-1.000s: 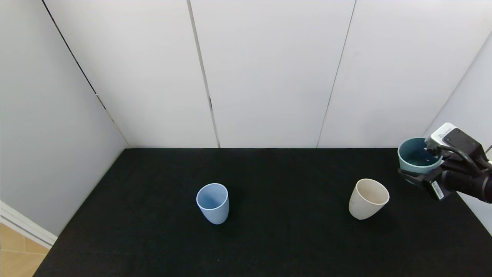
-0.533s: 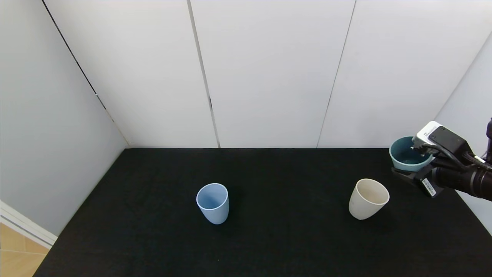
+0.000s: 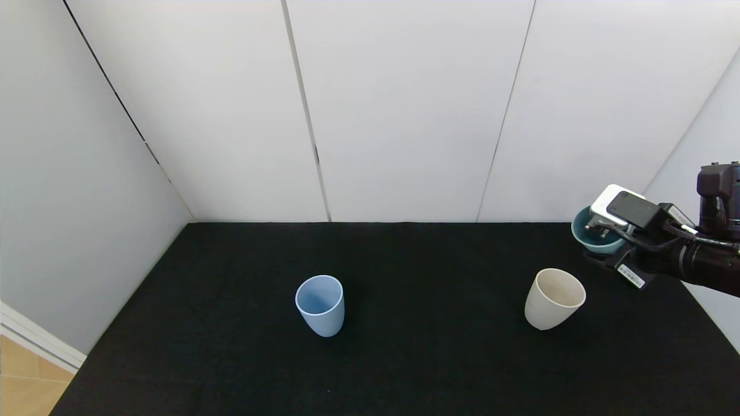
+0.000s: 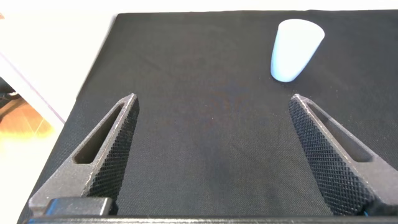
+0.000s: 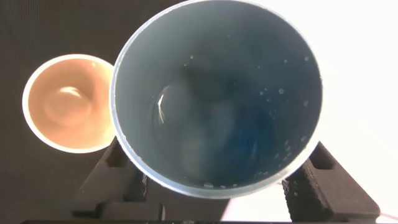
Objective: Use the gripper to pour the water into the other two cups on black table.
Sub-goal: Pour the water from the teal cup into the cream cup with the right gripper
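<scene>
Carried slightly leftward since the earlier frames, the teal cup (image 3: 589,238) is still held above the black table (image 3: 404,370) by the right gripper (image 3: 607,248), jaws closed on its sides. From the right wrist view the teal cup (image 5: 217,96) is seen upright from above, droplets on its inner wall and a faint glint of water (image 5: 165,106) at the bottom. The cream cup (image 3: 554,298) is stood just below and left of the carried cup, apart from it; the blue cup (image 3: 320,304) is placed well apart toward table centre. Wide bare tabletop is left between the two. The right table edge is near the arm. The left gripper (image 4: 211,155) is held wide open, nothing gripped, over the near-left table area.
</scene>
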{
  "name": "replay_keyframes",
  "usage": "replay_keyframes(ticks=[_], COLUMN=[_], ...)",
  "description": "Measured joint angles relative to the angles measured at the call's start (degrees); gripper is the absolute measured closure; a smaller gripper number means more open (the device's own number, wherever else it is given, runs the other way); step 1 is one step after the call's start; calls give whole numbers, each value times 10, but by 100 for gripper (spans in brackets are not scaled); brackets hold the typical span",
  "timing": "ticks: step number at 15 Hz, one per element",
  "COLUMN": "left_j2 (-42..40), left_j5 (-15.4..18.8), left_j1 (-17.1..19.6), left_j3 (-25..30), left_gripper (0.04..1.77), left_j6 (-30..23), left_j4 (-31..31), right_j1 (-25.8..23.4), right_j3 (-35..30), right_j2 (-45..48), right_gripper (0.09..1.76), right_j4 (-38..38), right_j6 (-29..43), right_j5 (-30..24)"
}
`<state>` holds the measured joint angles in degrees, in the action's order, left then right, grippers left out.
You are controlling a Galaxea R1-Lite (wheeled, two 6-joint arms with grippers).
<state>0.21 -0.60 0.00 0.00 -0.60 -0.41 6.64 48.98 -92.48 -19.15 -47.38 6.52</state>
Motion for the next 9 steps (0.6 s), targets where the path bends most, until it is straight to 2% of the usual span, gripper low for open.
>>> replay_keyframes(ticks=[9], left_j2=[0], left_j5=[0], left_j1=[0], left_j3=[0], left_gripper=[9], left_j6=[0], left_j4=[0], right_j1=[-7], right_j3=[4], right_j2=[-31], right_gripper=[65], right_j4=[-2], right_j6=[-126], right_j5=[31])
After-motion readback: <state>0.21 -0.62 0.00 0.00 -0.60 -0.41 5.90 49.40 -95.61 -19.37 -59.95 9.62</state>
